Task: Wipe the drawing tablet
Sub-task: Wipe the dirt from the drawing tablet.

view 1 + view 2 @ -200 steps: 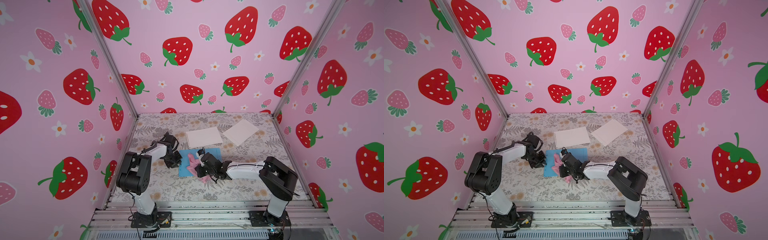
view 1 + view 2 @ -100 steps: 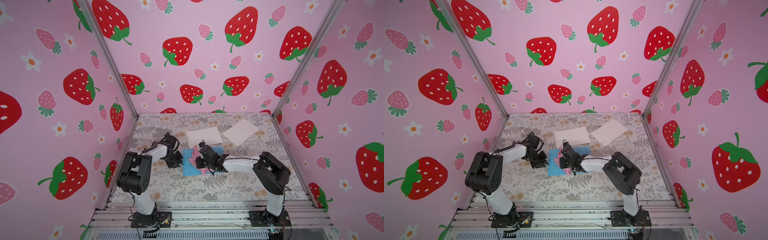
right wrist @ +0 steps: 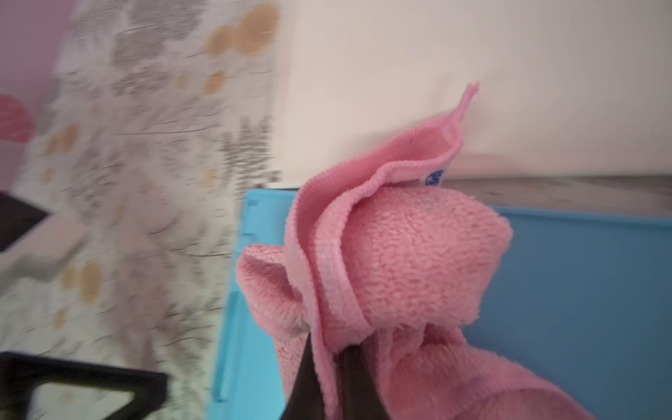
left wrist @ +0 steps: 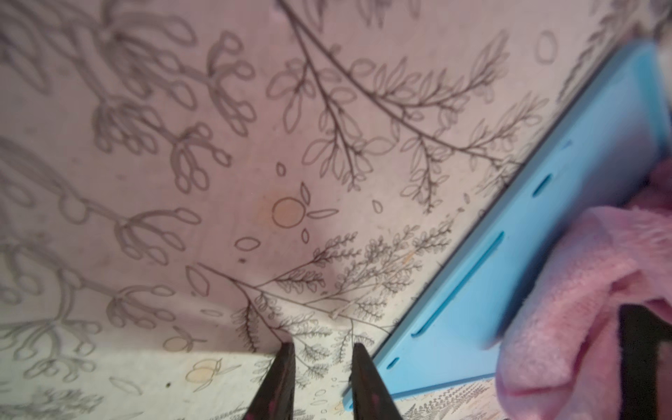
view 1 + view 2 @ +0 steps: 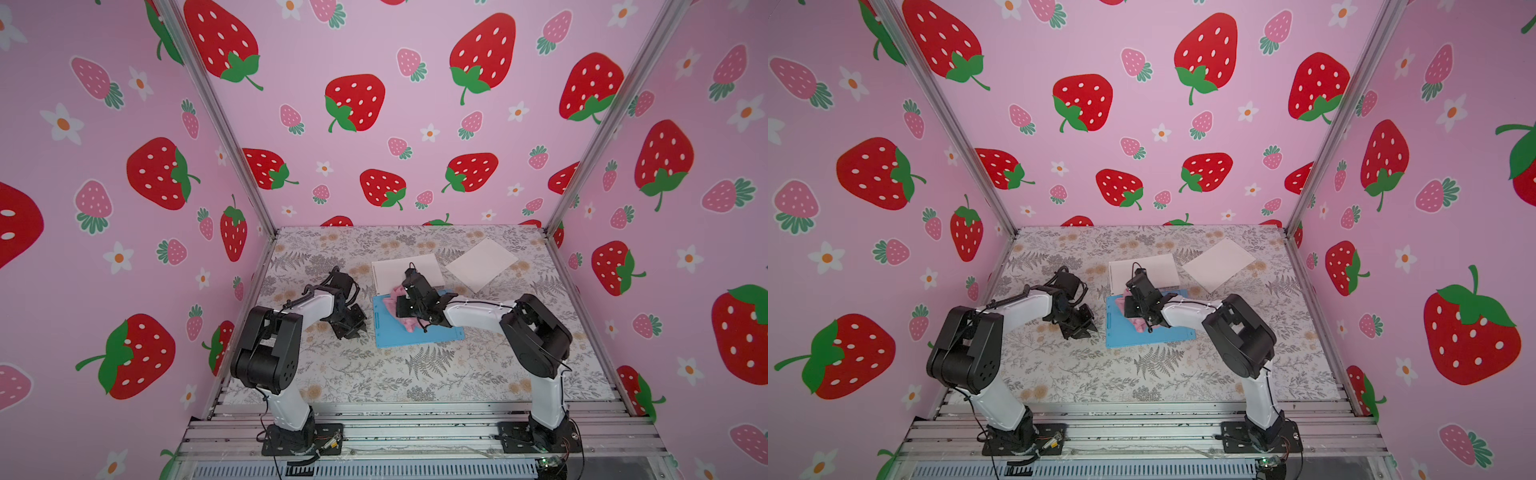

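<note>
Pink cloth tight in right pincer atop blue drawing tablet; left pincer slightly apart, empty.

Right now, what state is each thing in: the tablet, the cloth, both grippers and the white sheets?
drawing tablet: flat on the table, partly covered by the cloth.
pink cloth: bunched, resting on the tablet, pinched near its middle.
right gripper: shut on the pink cloth.
left gripper: open, empty, beside the tablet's edge.
white sheets: flat, untouched, behind the tablet.
</note>
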